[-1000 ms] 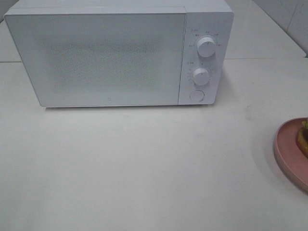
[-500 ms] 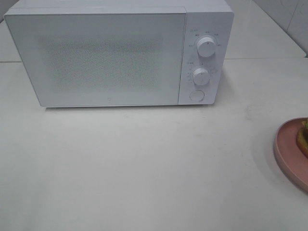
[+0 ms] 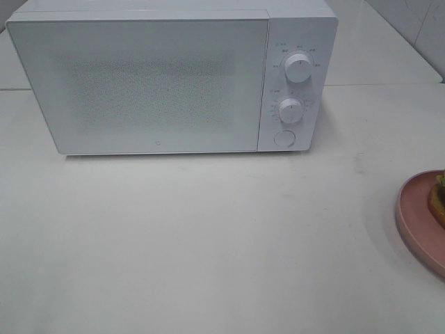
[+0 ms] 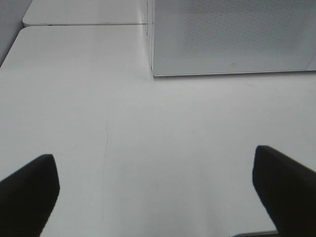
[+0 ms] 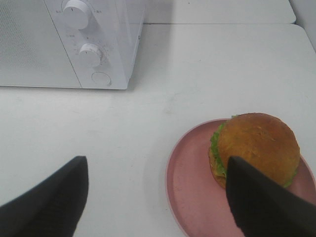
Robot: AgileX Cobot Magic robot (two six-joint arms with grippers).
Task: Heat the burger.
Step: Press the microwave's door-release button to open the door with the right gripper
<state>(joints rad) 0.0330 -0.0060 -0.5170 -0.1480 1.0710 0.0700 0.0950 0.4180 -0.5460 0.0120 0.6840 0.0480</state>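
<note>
1. On a pink plate (image 5: 190,197) at the right sits the burger (image 5: 256,148), well apart from the shut microwave (image 3: 160,83).
2. Left gripper (image 4: 154,160): jaws apart, empty.
3. Right gripper (image 5: 158,165): jaws apart, empty.

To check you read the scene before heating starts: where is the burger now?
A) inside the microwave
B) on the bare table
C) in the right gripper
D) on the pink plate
D: the burger sits on the pink plate, with the right gripper open and empty.
</note>
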